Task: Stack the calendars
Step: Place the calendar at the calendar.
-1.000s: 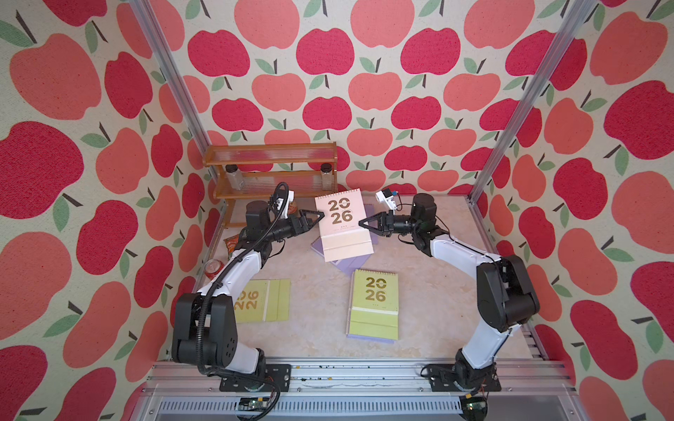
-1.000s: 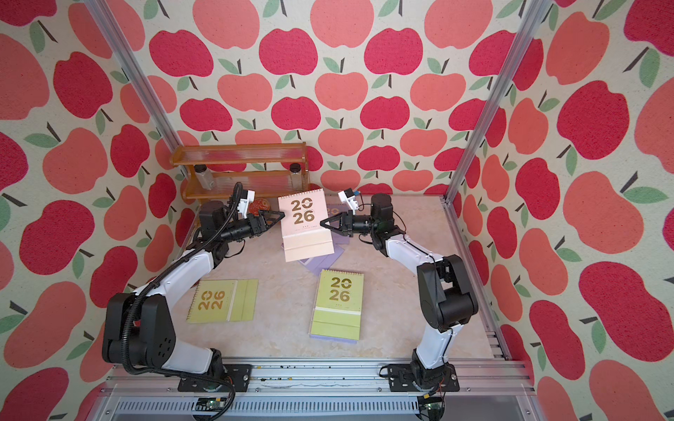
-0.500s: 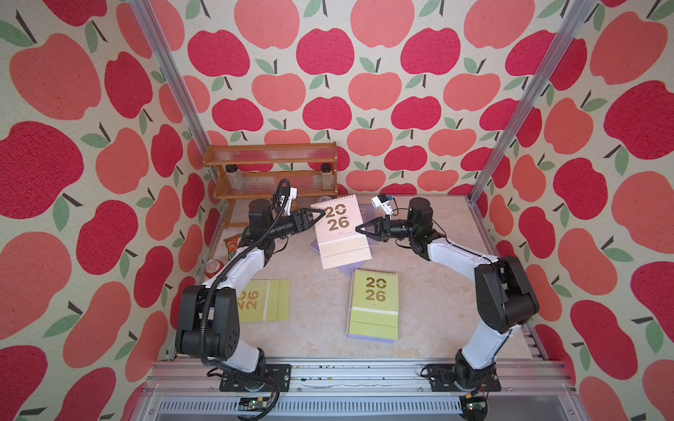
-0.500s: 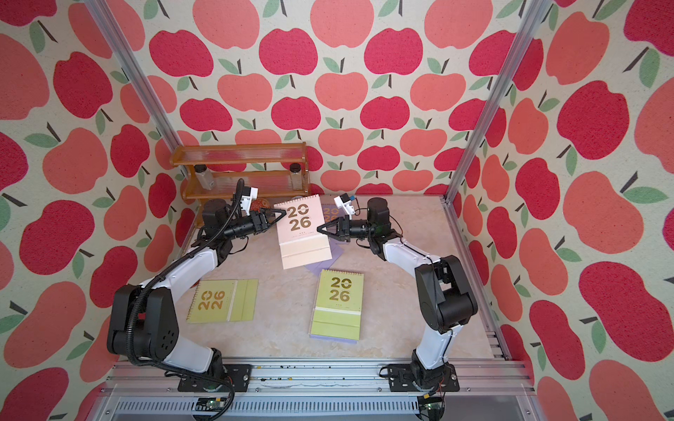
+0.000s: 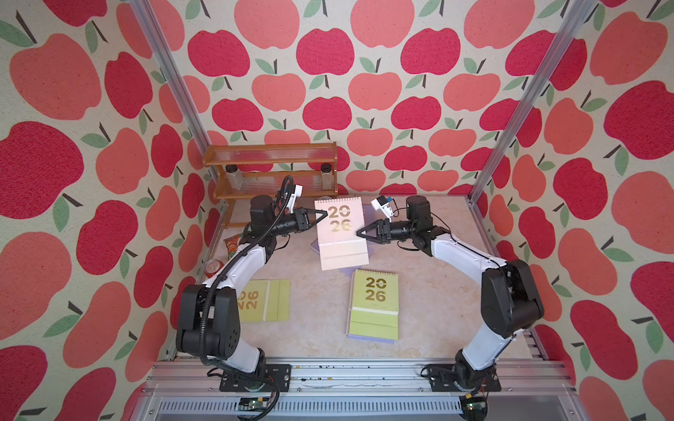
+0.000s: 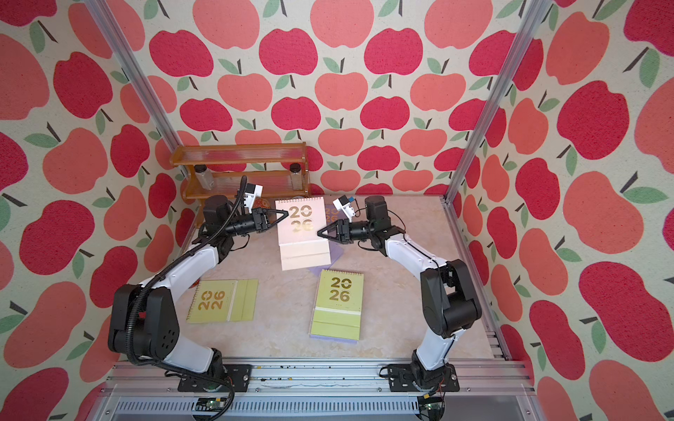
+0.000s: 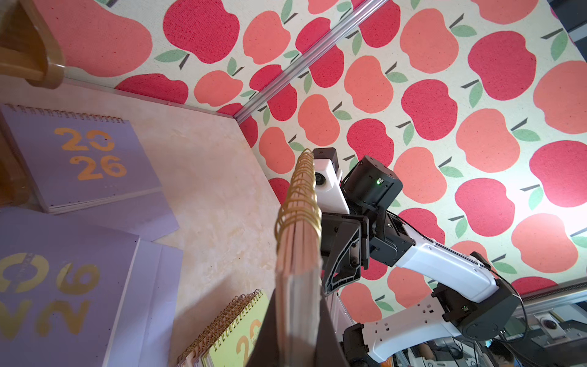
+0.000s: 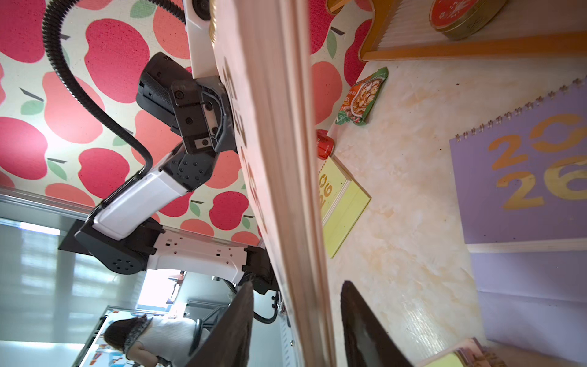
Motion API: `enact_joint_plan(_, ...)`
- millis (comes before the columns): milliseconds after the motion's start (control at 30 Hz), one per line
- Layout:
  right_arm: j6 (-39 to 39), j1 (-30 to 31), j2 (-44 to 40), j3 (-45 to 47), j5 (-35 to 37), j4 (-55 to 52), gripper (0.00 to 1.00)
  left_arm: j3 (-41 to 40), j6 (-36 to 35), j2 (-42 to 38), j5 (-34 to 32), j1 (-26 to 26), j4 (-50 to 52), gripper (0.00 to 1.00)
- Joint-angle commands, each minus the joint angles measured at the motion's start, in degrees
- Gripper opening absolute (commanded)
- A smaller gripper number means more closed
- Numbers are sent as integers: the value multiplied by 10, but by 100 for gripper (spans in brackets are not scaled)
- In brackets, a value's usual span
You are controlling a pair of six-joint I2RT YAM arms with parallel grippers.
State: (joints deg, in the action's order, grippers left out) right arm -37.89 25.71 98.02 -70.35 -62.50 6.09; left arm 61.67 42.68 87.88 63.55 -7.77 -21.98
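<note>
A pale pink calendar hangs tilted in the air over the back of the table. My left gripper is shut on its left edge near the spiral; in the left wrist view the calendar runs edge-on out of the gripper. My right gripper is open, its fingers standing apart on either side of the calendar's right edge. Lilac calendars lie below. A yellow-green calendar tops a small pile in front; another yellow-green calendar lies left.
A wooden shelf rack with two jars stands at the back left, a round tin on its lower shelf. A snack packet and a red can lie along the left wall.
My left gripper has shut on the pink calendar's left edge. My right gripper, shut on the right edge before, has opened its jaws. The calendar stays aloft.
</note>
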Motion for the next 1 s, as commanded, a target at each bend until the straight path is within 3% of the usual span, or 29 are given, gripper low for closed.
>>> enact_joint_plan(0,97,-27,-33,-24,-4,-107,52,35,-47,4,47,-3,23,0)
enact_joint_plan(267,125,-54,-72,9,-31,-77,55,52,-68,15,59,-20,45,0)
enact_joint_plan(667,39,-48,-64,75,-27,63,55,71,-60,47,58,-56,29,0)
enact_joint_plan(967,15,-29,-51,73,-26,104,52,66,-47,60,56,-67,8,0)
